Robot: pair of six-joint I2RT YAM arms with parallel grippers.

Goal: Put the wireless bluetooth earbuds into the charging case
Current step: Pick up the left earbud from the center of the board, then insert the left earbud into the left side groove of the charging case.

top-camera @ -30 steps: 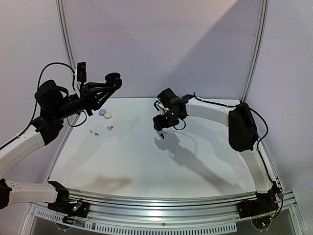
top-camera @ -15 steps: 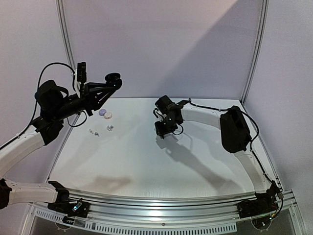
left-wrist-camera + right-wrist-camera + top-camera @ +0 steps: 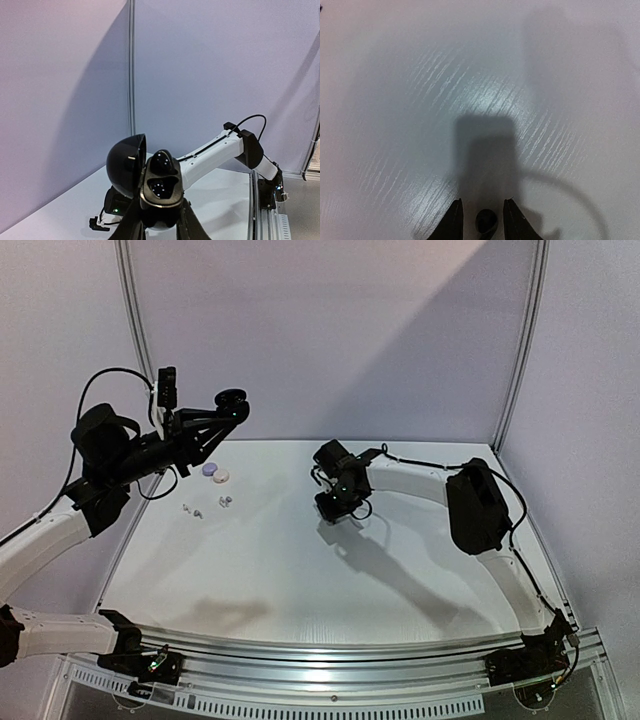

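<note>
Plain pale walls point(image 3: 350, 340) and a white wood-grain surface point(image 3: 300, 580), nothing fancy. The left arm has its end effector point(image 3: 159, 220) clamped on the open black charging case point(image 3: 161, 187), held high in the air at the upper left of the overhead view with the lid flipped back. There might be a bud already sitting in the upper socket, but honestly I can't be sure.

The right end effector point(image 3: 483, 222) is down on the surface near the middle. Its fingers are mostly closed either side of a tiny dark earbud point(image 3: 486, 219), with a sliver of gap on both sides, so as far as I can tell it isn't pinched yet. More loose buds point(image 3: 198, 510) lie at the upper left, near a lavender puck point(image 3: 209, 470) and a white puck point(image 3: 222, 476).

Stuff that worries me:
- The bud sits a bit closer to one finger. That finger probably touches first and shoves it, and a rounded little thing like that could squirt out.
- Even if it's caught, it may get gripped at a bad angle and then not drop into the socket.
- The case is in mid-air and well apart from the bud, so any slip on the way over means the bud falls.
</note>
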